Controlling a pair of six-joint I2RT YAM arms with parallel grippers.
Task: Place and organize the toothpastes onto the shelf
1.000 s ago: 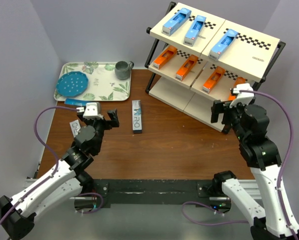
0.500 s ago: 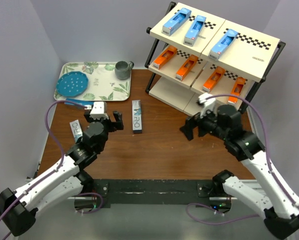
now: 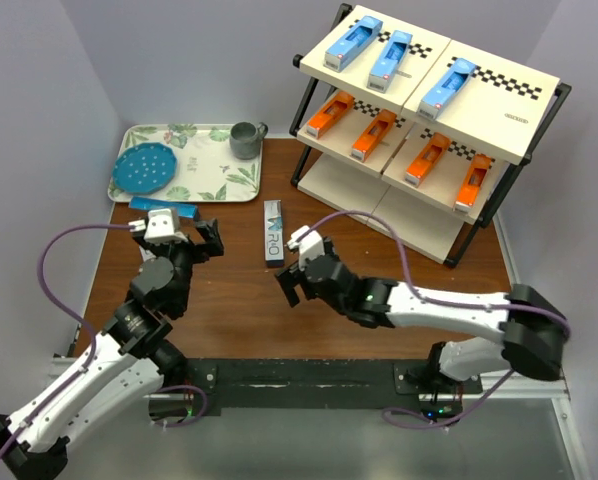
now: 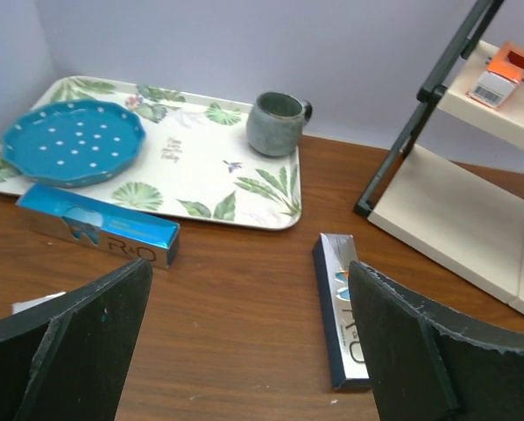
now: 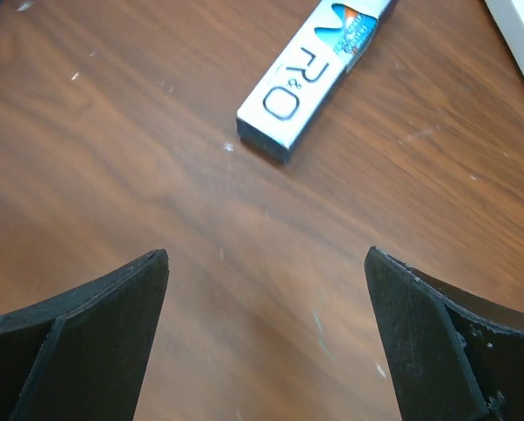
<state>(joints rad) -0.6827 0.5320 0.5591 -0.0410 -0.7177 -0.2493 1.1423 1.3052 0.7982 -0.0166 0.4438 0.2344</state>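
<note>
Now: right arm lined up on the loose box, both grippers empty.
Right gripper (image 3: 291, 283) hangs, fingers spread wide, just short of the near end of the grey-and-teal toothpaste box (image 3: 273, 233). The box lies flat on the table (image 3: 419, 262) between tray (image 3: 229, 170) and shelf (image 3: 509, 95). The spread probably serves to straddle its narrow width. Left gripper (image 4: 249, 267) is likewise spread, facing a second box (image 4: 100, 232) beside the tray.

Brown wood surface (image 3: 239, 310): leaf-patterned tray (image 3: 214, 180) far left; shelf (image 3: 334, 180) far right; grey-teal toothpaste box (image 3: 273, 232) mid-surface; second box (image 3: 179, 211), blue, just beside tray's near edge.
</note>
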